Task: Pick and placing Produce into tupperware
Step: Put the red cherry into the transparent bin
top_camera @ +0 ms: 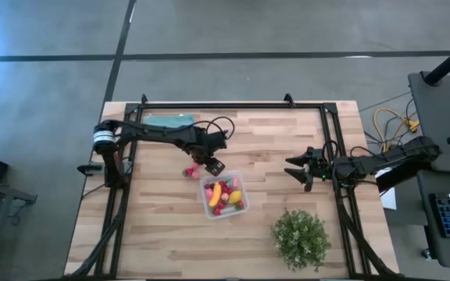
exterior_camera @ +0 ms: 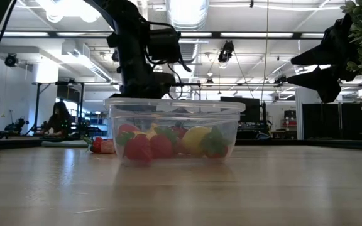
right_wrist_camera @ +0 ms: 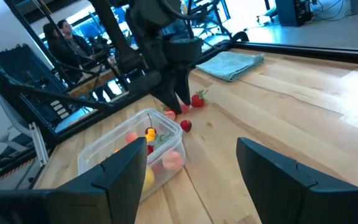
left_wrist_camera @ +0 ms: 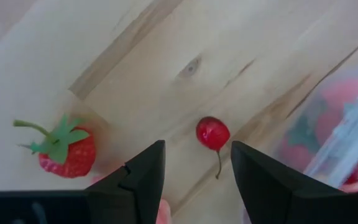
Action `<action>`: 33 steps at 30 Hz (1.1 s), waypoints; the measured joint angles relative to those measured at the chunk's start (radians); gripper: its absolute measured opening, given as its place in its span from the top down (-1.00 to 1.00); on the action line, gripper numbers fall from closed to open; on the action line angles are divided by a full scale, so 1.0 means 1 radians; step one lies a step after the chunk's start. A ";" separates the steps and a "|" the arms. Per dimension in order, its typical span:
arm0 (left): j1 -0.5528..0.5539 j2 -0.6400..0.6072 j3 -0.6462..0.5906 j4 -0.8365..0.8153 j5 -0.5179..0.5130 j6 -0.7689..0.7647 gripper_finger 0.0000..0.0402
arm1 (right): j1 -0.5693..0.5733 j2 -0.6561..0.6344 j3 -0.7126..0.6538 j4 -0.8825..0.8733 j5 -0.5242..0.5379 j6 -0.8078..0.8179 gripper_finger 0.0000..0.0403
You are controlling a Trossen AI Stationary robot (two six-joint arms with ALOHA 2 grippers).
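The clear tupperware [top_camera: 207, 208] stands mid-table and holds several red, pink, yellow and orange fruit pieces [top_camera: 225, 195]; it also shows in the low view [exterior_camera: 175, 108]. Loose on the wood beside its far left corner lie a strawberry [left_wrist_camera: 67, 151], a cherry [left_wrist_camera: 212, 132] and two pink pieces [left_wrist_camera: 163, 213]. My left gripper [top_camera: 213, 165] is open and points down over these loose pieces, the cherry just beyond its fingertips [left_wrist_camera: 197, 146]. The pink pieces lie mostly behind its left finger; I cannot tell whether they touch it. My right gripper [top_camera: 294, 168] is open and empty, to the right of the box.
A green leafy bush [top_camera: 301, 238] stands near the front right. A teal cloth [top_camera: 166, 121] lies at the far left edge. Bare wood lies between the box and my right gripper [right_wrist_camera: 191, 144]. People show in the room beyond the table [right_wrist_camera: 67, 37].
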 joint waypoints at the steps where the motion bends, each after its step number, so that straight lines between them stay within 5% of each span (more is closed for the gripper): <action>1: -0.003 0.006 -0.001 0.002 0.000 0.000 0.16 | 0.000 0.000 0.000 0.000 0.000 0.000 -0.19; 33: -0.052 0.112 0.001 0.074 -0.003 -0.019 0.18 | 0.000 0.000 0.000 0.000 0.000 0.000 -0.19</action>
